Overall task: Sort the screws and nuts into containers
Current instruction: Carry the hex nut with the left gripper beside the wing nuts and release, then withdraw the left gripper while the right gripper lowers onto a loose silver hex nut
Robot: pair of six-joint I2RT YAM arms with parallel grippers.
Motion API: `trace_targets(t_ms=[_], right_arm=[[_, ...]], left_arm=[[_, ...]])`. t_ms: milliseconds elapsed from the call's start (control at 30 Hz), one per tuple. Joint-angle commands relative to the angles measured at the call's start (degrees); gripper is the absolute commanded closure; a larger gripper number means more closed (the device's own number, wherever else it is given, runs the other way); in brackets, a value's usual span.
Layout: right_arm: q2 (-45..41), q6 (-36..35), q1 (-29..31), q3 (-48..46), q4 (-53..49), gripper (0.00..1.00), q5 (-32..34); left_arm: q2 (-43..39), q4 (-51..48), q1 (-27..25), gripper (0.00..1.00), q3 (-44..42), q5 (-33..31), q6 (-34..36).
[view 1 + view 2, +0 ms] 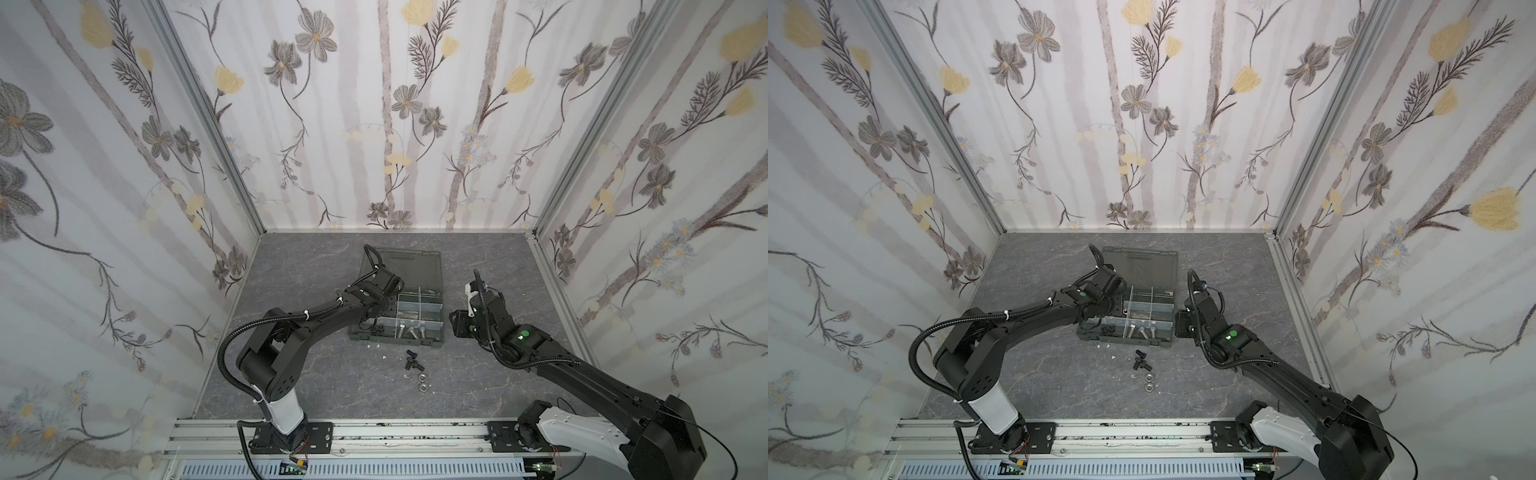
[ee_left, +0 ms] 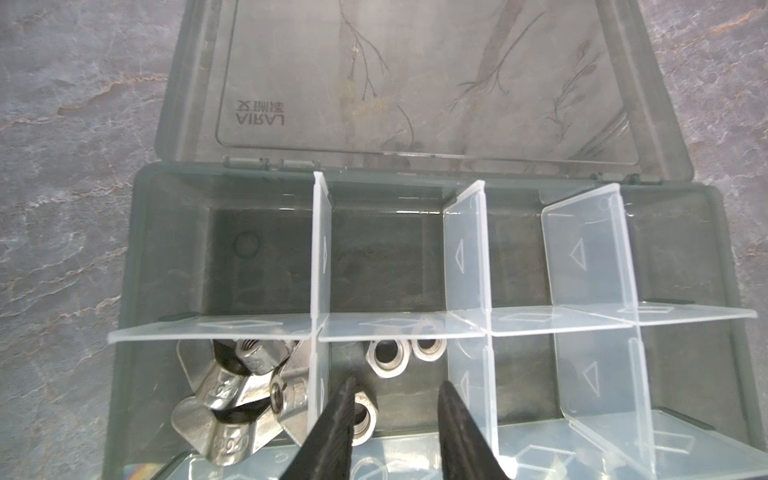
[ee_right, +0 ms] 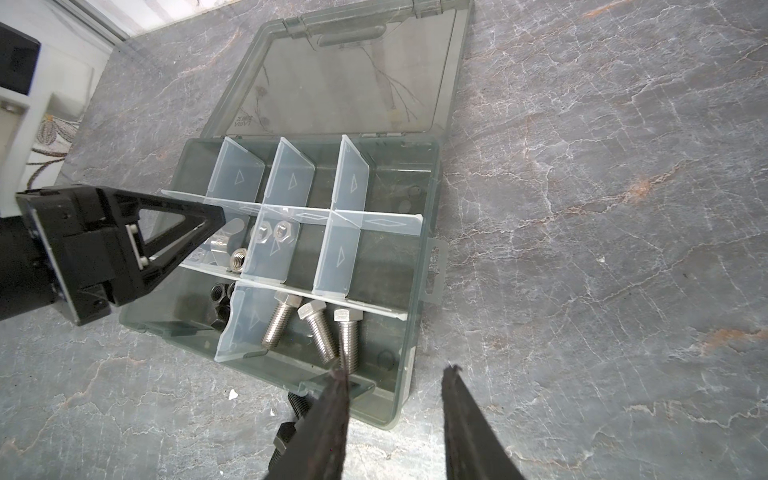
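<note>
Take the organiser case (image 2: 133,299) as your landmark. It is smoky dark-grey plastic with rounded corners, and its translucent lid (image 2: 415,83) lies flat open behind it on the grey, veined, stone-look table (image 3: 582,208). Thin frosted dividers (image 2: 465,257), stamped with small triangles or diamonds, cut the case into rectangular compartments.

Your left gripper (image 2: 397,392) hangs over the case's middle row. Its two black, rough-faced, tapering fingers are apart and clamp nothing. A silver hex nut (image 2: 365,419) with a threaded bore sits between them, just beside one finger and well clear of the other. Two more hex nuts (image 2: 386,358) lie in that same compartment, just beyond the fingertips. Across one divider, the neighbouring compartment holds a heap of shiny wing nuts (image 2: 224,415).

Your right gripper (image 3: 395,374) hovers by the case's front corner, its fingers also apart and empty. Three silver bolts (image 3: 318,332), hex-headed with threaded shafts, lie side by side in a front-row compartment near one fingertip. Black nuts (image 3: 218,297) sit in the front-row compartment next to them. On the table in front of the case lie black screws (image 1: 414,365) and two silver nuts (image 1: 423,387).
</note>
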Motion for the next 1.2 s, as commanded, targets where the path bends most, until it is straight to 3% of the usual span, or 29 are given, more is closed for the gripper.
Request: trace_targets(t_ms=[0,467,1167], right_arm=[[0.14,0.59,0.14,-0.48,0.6,0.62,-0.04],[1.63,2.33,2.77,-2.52,2.04,0.62,-1.85],[13.51,10.71,22.82,-2.41,0.52,0.58,-1.53]], left_arm=[[-1.64,0.87,0.09,0.63,-0.78,-0.92,-0.64],[-10.31,1.73,0.35,0.63,-7.36,-1.35,-3.62],[-27.17,2.53,0.77,0.6,-21.86,-2.89,-10.86]])
